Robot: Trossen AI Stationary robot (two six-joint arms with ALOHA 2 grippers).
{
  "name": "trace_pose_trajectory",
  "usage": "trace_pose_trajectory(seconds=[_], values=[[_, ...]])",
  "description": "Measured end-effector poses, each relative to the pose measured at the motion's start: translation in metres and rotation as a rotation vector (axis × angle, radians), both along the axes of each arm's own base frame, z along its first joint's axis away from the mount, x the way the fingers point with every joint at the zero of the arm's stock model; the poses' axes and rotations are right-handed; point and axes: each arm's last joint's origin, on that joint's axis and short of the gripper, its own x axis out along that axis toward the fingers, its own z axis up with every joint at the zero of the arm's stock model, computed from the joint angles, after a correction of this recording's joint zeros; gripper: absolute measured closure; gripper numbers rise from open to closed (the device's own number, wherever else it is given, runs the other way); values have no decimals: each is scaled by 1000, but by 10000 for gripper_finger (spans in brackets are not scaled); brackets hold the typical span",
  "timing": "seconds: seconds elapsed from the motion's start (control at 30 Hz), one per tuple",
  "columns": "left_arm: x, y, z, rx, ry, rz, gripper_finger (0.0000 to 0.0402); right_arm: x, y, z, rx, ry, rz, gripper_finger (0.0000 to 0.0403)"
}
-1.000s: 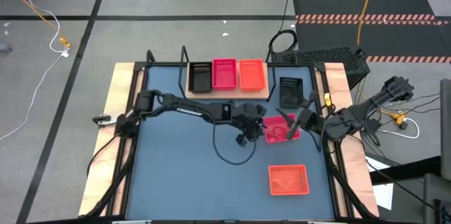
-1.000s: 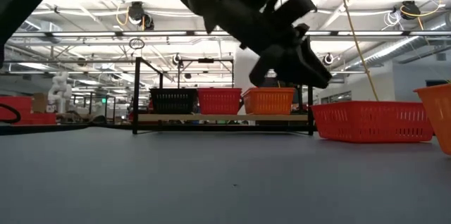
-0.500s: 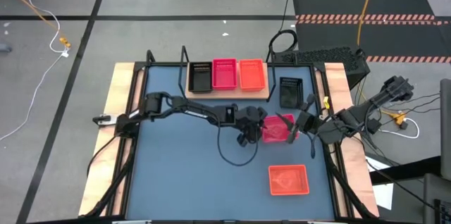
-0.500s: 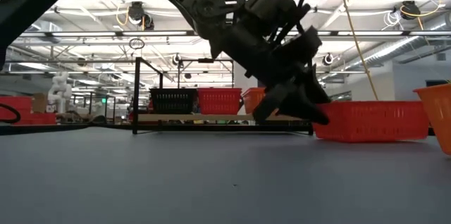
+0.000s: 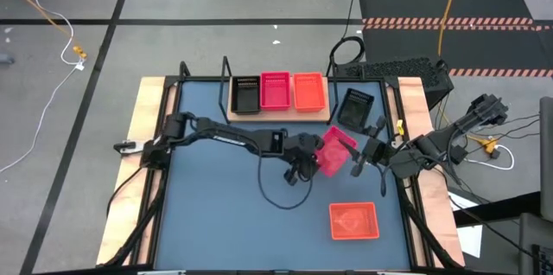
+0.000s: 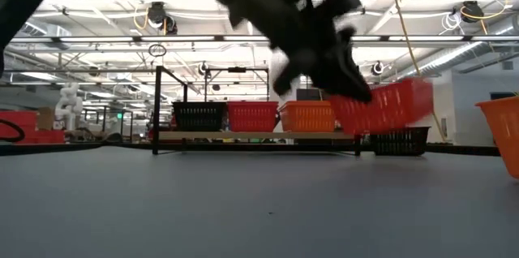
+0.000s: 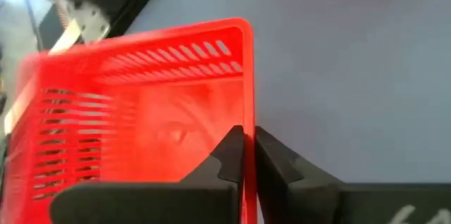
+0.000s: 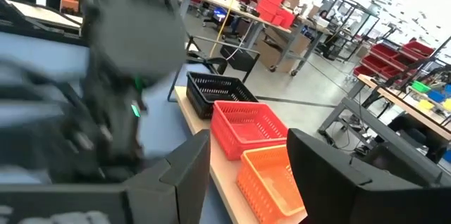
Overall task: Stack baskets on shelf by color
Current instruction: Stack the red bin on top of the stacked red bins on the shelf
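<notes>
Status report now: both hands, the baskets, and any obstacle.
Left hand shut on pinkish-red basket, lifted off table. Right hand open, waiting at right edge. Shelf holds three baskets. Black basket sits beside shelf.

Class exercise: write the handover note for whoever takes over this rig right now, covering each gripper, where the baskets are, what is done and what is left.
Left gripper: shut on pinkish-red basket, lifted off the table.
Right gripper: open, empty, at the table's right edge.
Shelf: black basket, pinkish-red one and orange one side by side.
Loose: black basket, orange basket.
Left: stack each by colour.
</notes>
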Motion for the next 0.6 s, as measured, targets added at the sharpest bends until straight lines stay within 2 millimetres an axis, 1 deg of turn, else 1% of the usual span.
trace_pose_trajectory(seconds=[0.13, 0.2, 0.3, 0.4, 0.5, 0.6], values=[[-18, -16, 30, -3, 40, -37, 393, 0, 0, 0, -2, 4, 0, 218], [-31, -21, 45, -11, 89, -48, 391, 0, 0, 0, -2, 4, 0, 218], [-48, -24, 72, 0, 100, -39, 384, 0, 0, -1, -6, 9, 0, 218], [-64, -17, 98, 25, 81, 70, 391, 0, 0, -2, -11, 18, 0, 218], [-82, -3, 125, 46, 62, 191, 394, -1, 0, -3, -6, 32, 14, 218], [-100, 14, 147, 66, 22, 350, 384, -1, 0, -5, -2, 47, 15, 218]])
